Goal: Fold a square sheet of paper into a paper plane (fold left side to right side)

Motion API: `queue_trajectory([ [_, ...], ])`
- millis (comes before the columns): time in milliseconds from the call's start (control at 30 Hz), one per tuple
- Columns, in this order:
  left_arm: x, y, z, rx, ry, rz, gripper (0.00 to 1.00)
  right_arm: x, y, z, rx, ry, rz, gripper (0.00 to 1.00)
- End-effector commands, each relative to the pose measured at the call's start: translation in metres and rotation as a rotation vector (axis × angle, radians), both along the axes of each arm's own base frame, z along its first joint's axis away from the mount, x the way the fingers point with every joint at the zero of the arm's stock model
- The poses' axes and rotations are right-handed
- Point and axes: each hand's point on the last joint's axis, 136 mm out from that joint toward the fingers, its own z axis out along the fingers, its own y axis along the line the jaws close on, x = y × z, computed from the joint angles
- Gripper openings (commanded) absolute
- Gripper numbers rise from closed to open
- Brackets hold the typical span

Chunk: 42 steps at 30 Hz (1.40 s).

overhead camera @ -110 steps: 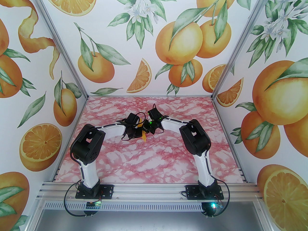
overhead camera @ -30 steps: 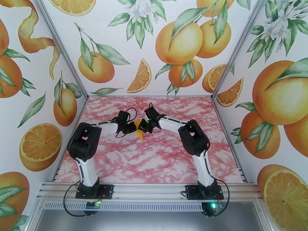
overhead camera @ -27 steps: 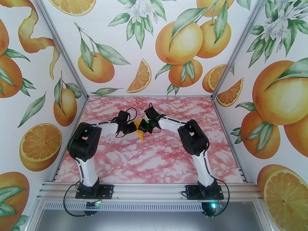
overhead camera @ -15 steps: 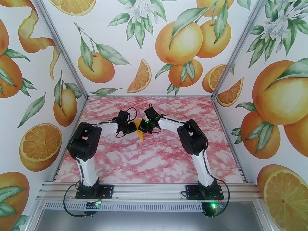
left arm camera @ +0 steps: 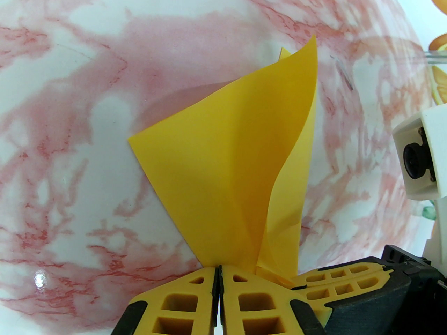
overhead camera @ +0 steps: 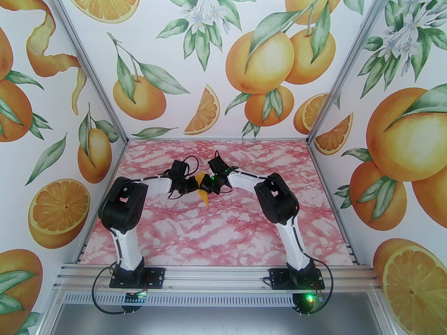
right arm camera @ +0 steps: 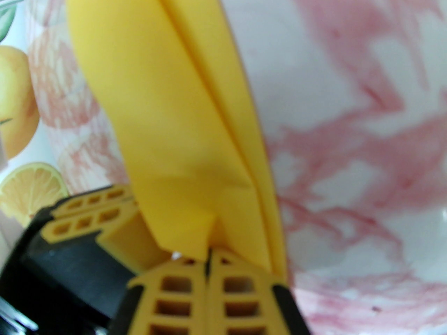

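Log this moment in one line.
left gripper: shut on paper | right gripper: shut on paper | paper: folded, held between both

Smooth, matt yellow paper forms the paper plane (left arm camera: 223,173) — yellow plastic fingers (left arm camera: 206,288), a glossy marble-patterned table (left arm camera: 70,152) beneath.

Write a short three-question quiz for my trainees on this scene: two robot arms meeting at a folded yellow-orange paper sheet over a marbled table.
1. True or false: the black right gripper with yellow fingers stands wide open.
2. Which one grips the folded yellow-orange paper sheet? A) the black-and-yellow left gripper alone; B) the right gripper alone; C) both.
3. Fill in: the marbled tabletop is white and ____.

Key: 1 false, it is shut on the paper sheet; 2 C; 3 pink.
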Motion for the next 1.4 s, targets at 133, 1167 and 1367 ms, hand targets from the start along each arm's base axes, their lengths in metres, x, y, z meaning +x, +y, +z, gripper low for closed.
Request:
queue_trajectory([
  [133,0.001,-0.005,0.021,-0.039,-0.022,-0.018,0.26,-0.003,-0.001,-0.011,-0.029,0.009,0.014,0.00],
  [1167,0.012,-0.014,0.021,-0.126,-0.035,-0.039,0.41,-0.007,-0.002,-0.009,-0.029,0.000,0.028,0.25],
  [1367,0.014,-0.014,0.025,-0.128,-0.048,-0.037,0.39,-0.008,-0.004,-0.009,-0.030,-0.004,0.027,0.34],
])
